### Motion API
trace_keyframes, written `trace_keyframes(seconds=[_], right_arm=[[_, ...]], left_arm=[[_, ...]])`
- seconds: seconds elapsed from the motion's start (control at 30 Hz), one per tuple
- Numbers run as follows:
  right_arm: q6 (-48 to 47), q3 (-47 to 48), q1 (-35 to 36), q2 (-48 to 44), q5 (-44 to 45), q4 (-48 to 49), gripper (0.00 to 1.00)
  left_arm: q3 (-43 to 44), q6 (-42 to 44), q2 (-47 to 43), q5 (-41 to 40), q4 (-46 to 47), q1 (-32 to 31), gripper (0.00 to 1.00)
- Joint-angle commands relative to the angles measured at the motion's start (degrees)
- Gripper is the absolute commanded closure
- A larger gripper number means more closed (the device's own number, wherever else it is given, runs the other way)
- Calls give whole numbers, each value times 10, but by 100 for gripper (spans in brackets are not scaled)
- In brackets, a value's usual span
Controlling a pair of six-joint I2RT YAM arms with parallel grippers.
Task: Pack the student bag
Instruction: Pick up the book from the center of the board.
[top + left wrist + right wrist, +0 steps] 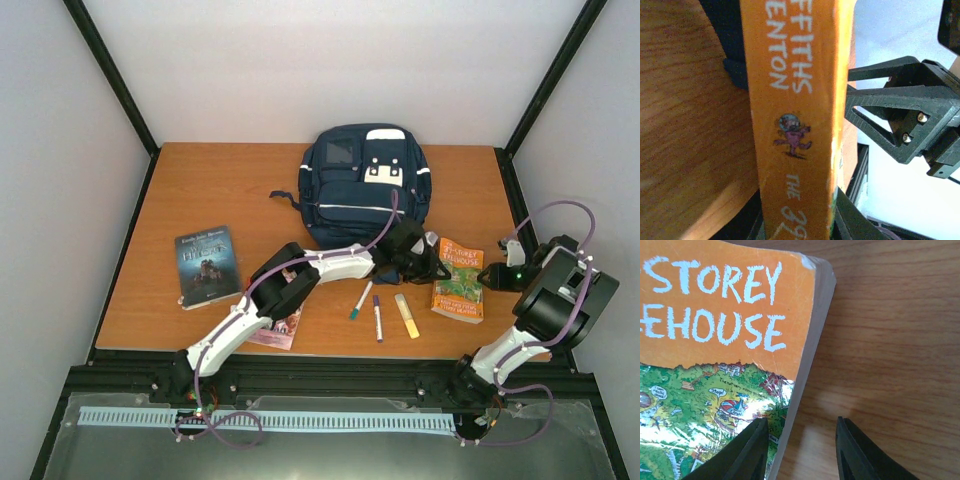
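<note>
Packing barely begun. The student bag (365, 185) sits at the far centre of the table (220, 190). A dark-covered book (205, 265), a pink-covered book (278, 330), a green marker (360, 300), a purple marker (377, 318), a yellow highlighter (406, 315) and an orange paperback (458, 280) lie outside it (its contents are hidden). The left gripper (428, 258) meets the paperback's spine; whether it grips cannot be told. The right gripper (801, 425) stands apart astride the opposite edge, holding nothing.

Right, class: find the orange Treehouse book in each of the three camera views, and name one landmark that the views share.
Top external: the orange book sits right of centre, towards the near edge.
Left wrist: its spine runs top to bottom through the middle.
Right wrist: its cover fills the upper left.
Shared landmark: the wooden table under it.
</note>
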Motion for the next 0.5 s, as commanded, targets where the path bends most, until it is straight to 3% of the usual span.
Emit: trace_keyframes(seconds=[0.0,0.2,0.47], right_arm=[[-25,-38,1,20,164,38,62],[-5,-8,1,11,137,12,62],[-6,16,2,-86,44,-53,56]], left_arm=[[-5,110,-96,12,-82,-10,99],[-56,236,-209,-19,-181,-3,99],[-171,245,-352,-24,-154,41,99]])
